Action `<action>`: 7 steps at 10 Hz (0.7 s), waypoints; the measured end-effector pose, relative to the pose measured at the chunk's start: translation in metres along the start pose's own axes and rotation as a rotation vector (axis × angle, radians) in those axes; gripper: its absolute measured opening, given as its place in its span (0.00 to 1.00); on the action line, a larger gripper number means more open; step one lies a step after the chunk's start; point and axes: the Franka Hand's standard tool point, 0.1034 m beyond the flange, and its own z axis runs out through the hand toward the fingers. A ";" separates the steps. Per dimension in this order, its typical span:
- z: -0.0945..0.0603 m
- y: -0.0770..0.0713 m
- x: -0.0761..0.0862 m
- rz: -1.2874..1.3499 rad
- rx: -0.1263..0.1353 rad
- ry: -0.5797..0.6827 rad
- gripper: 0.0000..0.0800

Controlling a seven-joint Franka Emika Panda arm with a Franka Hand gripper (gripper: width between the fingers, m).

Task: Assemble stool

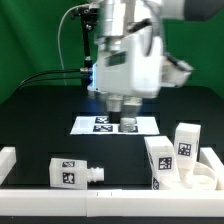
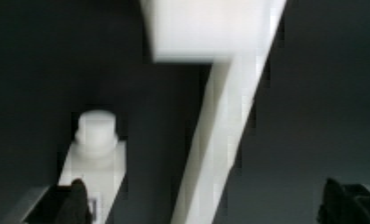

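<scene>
1. Under the gripper (image 1: pixel 118 104), the exterior view shows only the marker board (image 1: pixel 114 125). A lying leg (image 1: pixel 74 172) and upright legs (image 1: pixel 160 156) sit well apart from it. Centre over one leg and square the jaws before descending.
2. Wrist view: fingers (image 2: pixel 66 203) spread wide, holding nothing; a pegged leg (image 2: pixel 97 150) lies beside one.

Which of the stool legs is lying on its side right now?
The lone leg at the exterior view's left lies flat, its peg end sideways; the other legs at that view's right stand upright.
</scene>
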 end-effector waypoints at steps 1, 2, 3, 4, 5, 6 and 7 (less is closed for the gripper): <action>0.006 0.009 0.014 -0.110 -0.011 0.006 0.81; 0.011 0.012 0.015 -0.138 -0.016 0.005 0.81; 0.009 0.007 0.007 -0.164 -0.007 0.004 0.81; 0.010 0.008 0.008 -0.175 -0.008 0.005 0.81; 0.010 0.009 0.009 -0.174 -0.010 0.005 0.81; 0.011 0.010 0.011 -0.171 -0.012 0.006 0.81; 0.018 0.019 0.026 -0.162 -0.014 -0.005 0.81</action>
